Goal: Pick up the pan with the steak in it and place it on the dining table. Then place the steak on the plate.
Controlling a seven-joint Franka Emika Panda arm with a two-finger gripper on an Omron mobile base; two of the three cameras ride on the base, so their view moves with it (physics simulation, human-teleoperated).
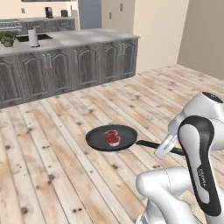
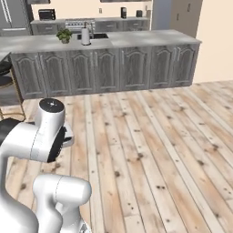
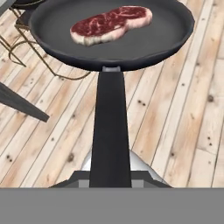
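The black pan (image 1: 99, 139) hangs level above the wooden floor, with the reddish marbled steak (image 1: 112, 137) lying near its middle. Its long straight handle (image 1: 148, 144) runs right into my gripper (image 1: 171, 149), which is shut on the handle's end. In the hand view the handle (image 3: 110, 131) rises from between my fingertips to the pan (image 3: 162, 30), and the steak (image 3: 111, 24) rests near the pan's middle. The dining table and the plate are out of view.
A grey kitchen counter (image 1: 83, 37) with cabinets stands across the room, with a plant (image 2: 64, 35) and a white roll (image 2: 85, 36) on top. Stools (image 2: 5, 82) stand at far left. A thin dark bar (image 3: 22, 105) slants under the pan. Open wooden floor (image 2: 150, 150) lies ahead.
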